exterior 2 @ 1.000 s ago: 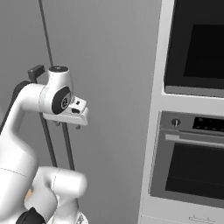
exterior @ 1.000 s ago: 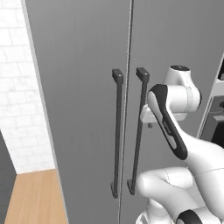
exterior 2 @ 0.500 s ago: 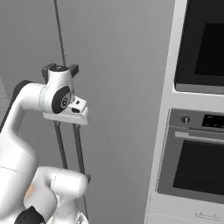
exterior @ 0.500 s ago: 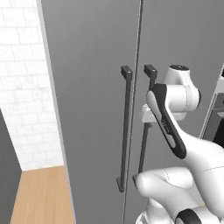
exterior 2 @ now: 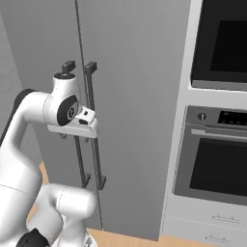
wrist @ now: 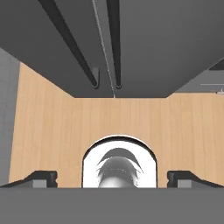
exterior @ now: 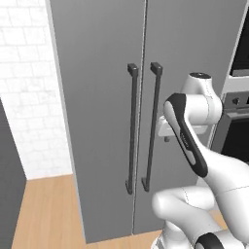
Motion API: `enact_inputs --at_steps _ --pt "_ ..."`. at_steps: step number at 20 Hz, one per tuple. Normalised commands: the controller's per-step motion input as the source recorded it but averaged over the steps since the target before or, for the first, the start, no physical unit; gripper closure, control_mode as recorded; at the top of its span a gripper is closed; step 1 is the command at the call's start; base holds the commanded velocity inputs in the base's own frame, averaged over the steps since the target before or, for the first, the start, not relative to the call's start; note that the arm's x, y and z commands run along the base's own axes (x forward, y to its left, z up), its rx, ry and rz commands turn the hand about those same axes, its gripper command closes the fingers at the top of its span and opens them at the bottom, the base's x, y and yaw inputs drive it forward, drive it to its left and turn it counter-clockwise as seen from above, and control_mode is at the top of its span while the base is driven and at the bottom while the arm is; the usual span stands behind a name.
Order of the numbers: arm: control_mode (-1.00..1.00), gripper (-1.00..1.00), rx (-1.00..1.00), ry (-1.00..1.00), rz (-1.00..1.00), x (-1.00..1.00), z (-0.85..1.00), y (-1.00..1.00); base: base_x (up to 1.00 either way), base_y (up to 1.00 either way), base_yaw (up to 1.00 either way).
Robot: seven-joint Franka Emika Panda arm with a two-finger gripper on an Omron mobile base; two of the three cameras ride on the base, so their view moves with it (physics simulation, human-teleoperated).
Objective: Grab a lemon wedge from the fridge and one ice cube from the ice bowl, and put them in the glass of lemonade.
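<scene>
The fridge (exterior: 97, 97) stands right before me, tall and grey, both doors shut. Its two black bar handles run side by side at the door seam, the left handle (exterior: 131, 129) and the right handle (exterior: 151, 126). My arm is folded up, and my gripper (exterior 2: 75, 137) hangs in front of the handles (exterior 2: 94, 125), pointing at the floor and apart from them. In the hand view the gripper (wrist: 112, 178) is open, its tips wide apart with nothing between them, and the fridge's lower edge (wrist: 144, 43) lies ahead. The lemon wedge, ice bowl and glass of lemonade are out of view.
A black-fronted oven (exterior 2: 217, 164) and microwave (exterior 2: 222, 43) column adjoins the fridge on the right, with white drawers (exterior 2: 212, 226) beneath. A white brick wall (exterior: 24, 97) lies to the left. Wooden floor (wrist: 122, 118) runs under the fridge.
The whole picture has shifted sideways and the fridge looks slightly farther away, so the base has driven. The doors stay shut and the arm keeps its folded pose.
</scene>
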Motion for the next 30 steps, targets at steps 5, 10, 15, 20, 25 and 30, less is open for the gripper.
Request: enact_inputs --at_steps 5,10,15,20,25,30 --pt "1.00 -1.00 0.00 0.00 0.00 0.00 0.00 0.00 -0.53 0.00 0.00" --pt "1.00 -1.00 0.00 0.00 0.00 0.00 0.00 0.00 -0.39 0.00 0.00" --pt "1.00 -1.00 0.00 0.00 0.00 0.00 0.00 0.00 -0.48 0.00 0.00" --pt "1.00 -1.00 0.00 0.00 0.00 0.00 0.00 0.00 -0.42 0.00 0.00" --pt "1.00 -1.00 0.00 0.00 0.00 0.00 0.00 0.00 -0.40 0.00 0.00" --pt "1.00 -1.00 0.00 0.00 0.00 0.00 0.00 0.00 -0.34 0.01 0.00"
